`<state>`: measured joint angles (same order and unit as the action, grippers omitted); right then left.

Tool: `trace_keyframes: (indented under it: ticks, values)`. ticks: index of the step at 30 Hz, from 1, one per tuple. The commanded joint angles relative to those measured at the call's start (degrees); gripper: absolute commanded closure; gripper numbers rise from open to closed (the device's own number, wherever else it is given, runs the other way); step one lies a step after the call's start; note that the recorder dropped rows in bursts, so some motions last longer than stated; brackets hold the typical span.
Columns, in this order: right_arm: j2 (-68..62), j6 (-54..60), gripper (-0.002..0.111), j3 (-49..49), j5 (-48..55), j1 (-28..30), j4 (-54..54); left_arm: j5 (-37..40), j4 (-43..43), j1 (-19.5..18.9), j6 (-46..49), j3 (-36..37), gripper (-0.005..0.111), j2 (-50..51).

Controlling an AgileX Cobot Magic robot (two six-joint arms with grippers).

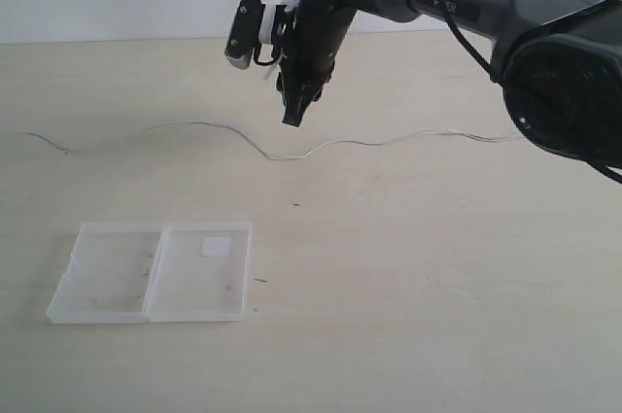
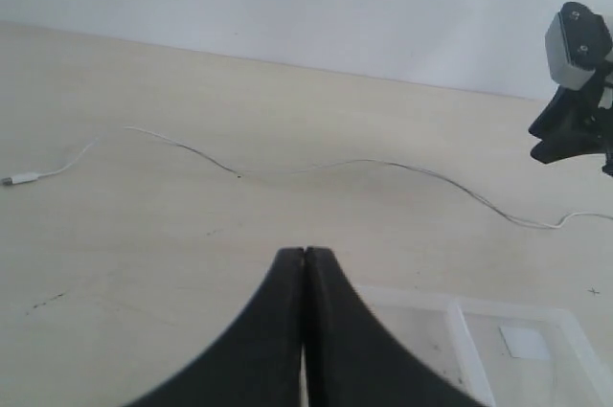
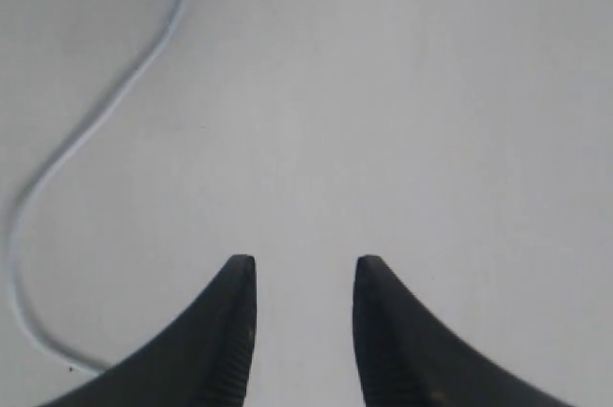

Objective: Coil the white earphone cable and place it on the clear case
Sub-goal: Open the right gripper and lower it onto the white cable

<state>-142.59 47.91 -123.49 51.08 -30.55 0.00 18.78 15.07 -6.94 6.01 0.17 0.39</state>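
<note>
white earphone cable (image 1: 282, 156) loose along the table (image 1: 437, 287), right pincer (image 1: 293, 120) apart above it, left pincer (image 2: 304, 256) together

The right pincer (image 3: 305, 278) stands parted and empty above the table (image 3: 431, 91), the white earphone cable (image 3: 91, 129) curving beside it.

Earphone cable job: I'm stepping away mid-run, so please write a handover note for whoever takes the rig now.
Thin white earphone cable: stretched uncoiled across the pale wooden table.
Clear frosted plastic case: opened flat, apart from the cable, nothing on it.
Left gripper: shut, empty, by the case.
Right gripper: open, empty, hovering near the cable's middle.
Done: nothing yet.
To do: grasp the cable, coil it, set it on the case.
</note>
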Motion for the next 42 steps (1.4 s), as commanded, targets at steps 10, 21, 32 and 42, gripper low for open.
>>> trace_keyframes:
  ticks: [10, 21, 32, 42]
  values:
    - [1.1, 11.6, 0.062, -0.2, 12.8, 0.0, 13.1, -0.7, 0.5, -0.1, -0.3, -0.2, 0.107, -0.4]
    - [0.2, 7.5, 0.061, -0.2, 14.0, -0.8, 4.9, -0.7, 0.5, -0.1, -0.3, -0.2, 0.107, -0.4]
    - [-1.5, 11.9, 0.061, -0.2, 15.4, -0.8, 5.9, -0.7, 0.5, -0.1, -0.3, -0.2, 0.107, -0.4]
    - [-1.6, 14.9, 0.062, -0.2, 15.1, -0.8, 6.6, -0.7, 0.5, -0.1, -0.3, -0.2, 0.107, -0.4]
